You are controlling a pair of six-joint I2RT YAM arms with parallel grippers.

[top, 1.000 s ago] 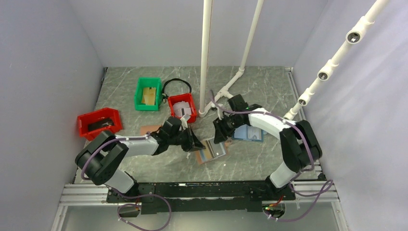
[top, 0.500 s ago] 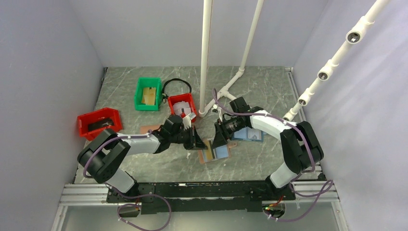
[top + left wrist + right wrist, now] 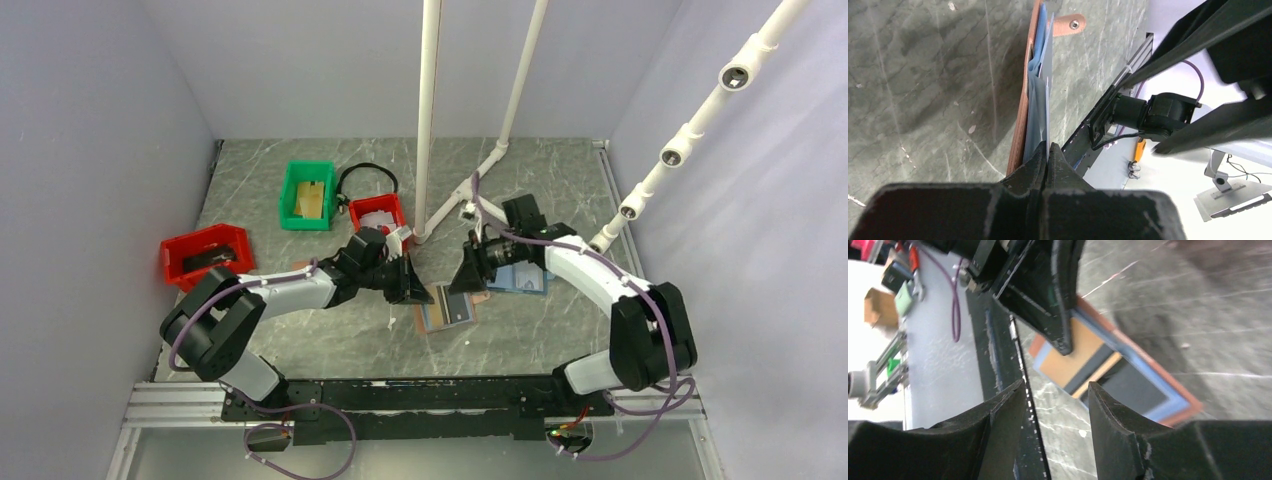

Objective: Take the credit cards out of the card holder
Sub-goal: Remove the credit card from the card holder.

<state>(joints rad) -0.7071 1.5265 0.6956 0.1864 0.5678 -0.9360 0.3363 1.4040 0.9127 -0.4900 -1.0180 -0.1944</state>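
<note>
The brown card holder is held open above the table, light blue inside, with grey cards in its pockets. My left gripper is at its left edge. In the left wrist view the holder stands edge-on with its snap tab at the far end, and my left gripper is shut on the edge of a thin pale grey credit card. My right gripper is open and empty just above the holder's far right side. In the right wrist view my right gripper shows the holder beyond its jaws.
An all-blue bifold holder lies right of the brown one. A small red bin, a green bin and a larger red bin stand at the back left. White pipes rise behind the work spot.
My left gripper has stayed at the holder's left edge. My right gripper has risen above the holder. The holder has shifted slightly right.
</note>
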